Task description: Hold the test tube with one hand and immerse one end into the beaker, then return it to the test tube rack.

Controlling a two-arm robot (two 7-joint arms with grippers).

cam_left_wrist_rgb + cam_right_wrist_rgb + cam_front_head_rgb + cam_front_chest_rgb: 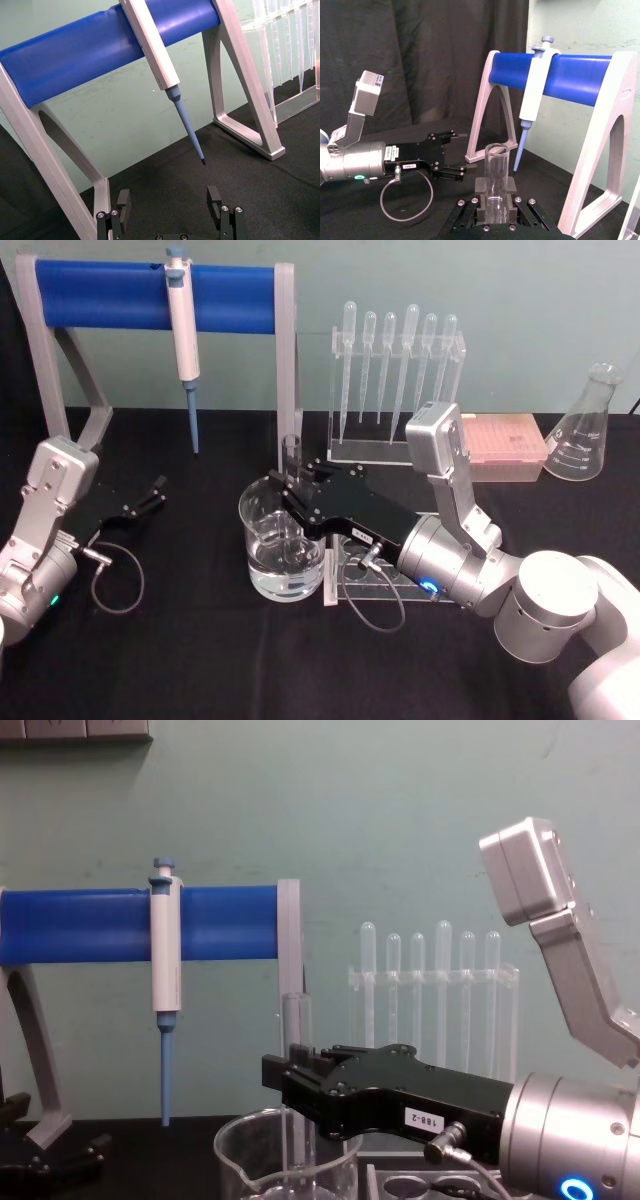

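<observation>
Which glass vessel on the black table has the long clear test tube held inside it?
The wide clear glass beaker near the middle; the conical glass flask stands apart at far right.

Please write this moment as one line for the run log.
right pincer: shut on test tube | test tube: upright, lower end inside beaker | left pincer: open, parked at left

You're at a lab bench: a pipettor [182, 330] on its stand [100, 285], racked plastic pipettes [410, 360], a conical flask [585, 435] and a beaker [262, 540].

Black right end effector [297, 1082], clear test tube [296, 1020]
</observation>
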